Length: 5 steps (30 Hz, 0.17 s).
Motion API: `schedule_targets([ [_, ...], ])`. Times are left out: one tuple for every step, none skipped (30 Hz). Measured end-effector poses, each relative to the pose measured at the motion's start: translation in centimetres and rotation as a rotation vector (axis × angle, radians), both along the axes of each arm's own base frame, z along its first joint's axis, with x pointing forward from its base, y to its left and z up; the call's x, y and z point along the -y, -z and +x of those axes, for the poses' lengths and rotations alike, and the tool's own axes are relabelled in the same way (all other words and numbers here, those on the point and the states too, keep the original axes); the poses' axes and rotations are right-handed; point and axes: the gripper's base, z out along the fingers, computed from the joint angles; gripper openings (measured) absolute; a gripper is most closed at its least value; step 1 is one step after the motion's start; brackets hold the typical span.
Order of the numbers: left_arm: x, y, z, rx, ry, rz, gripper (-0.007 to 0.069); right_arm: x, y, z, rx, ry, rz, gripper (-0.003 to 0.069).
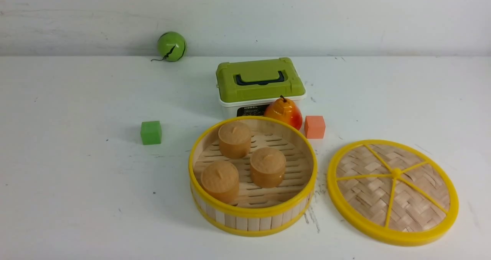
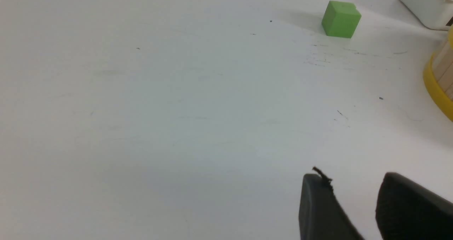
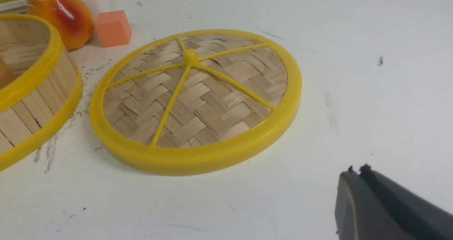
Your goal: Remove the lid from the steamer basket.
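The lid (image 1: pixel 392 191), a woven bamboo disc with a yellow rim and spokes, lies flat on the table to the right of the steamer basket (image 1: pixel 253 213); it also shows in the right wrist view (image 3: pixel 198 98). The basket stands uncovered and holds three brown buns (image 1: pixel 267 166). Its edge shows in the left wrist view (image 2: pixel 440 87) and the right wrist view (image 3: pixel 39 102). My left gripper (image 2: pixel 354 178) is open and empty above bare table, left of the basket. My right gripper (image 3: pixel 357 171) is shut and empty, apart from the lid. Neither gripper shows in the front view.
A white box with a green lid (image 1: pixel 260 79) stands behind the basket. A pear (image 1: pixel 284 112) and an orange cube (image 1: pixel 314 127) sit between them. A green cube (image 1: pixel 150 132) lies to the left, and a green ball (image 1: pixel 171 46) rests at the back wall.
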Motion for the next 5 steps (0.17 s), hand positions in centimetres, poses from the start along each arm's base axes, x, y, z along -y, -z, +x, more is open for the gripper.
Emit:
schedule_targets([
  [0.00,0.00,0.00,0.000,0.000,0.000,0.0239,0.00,0.00,0.00,0.000,0.000,0.000,0.0006],
  [0.00,0.00,0.00,0.000,0.000,0.000,0.0239,0.00,0.00,0.00,0.000,0.000,0.000,0.0009],
  [0.00,0.00,0.00,0.000,0.000,0.000,0.0239,0.00,0.00,0.00,0.000,0.000,0.000,0.0010],
  [0.00,0.00,0.00,0.000,0.000,0.000,0.0239,0.00,0.00,0.00,0.000,0.000,0.001,0.0011],
  [0.00,0.00,0.00,0.000,0.000,0.000,0.0239,0.00,0.00,0.00,0.000,0.000,0.001,0.0011],
])
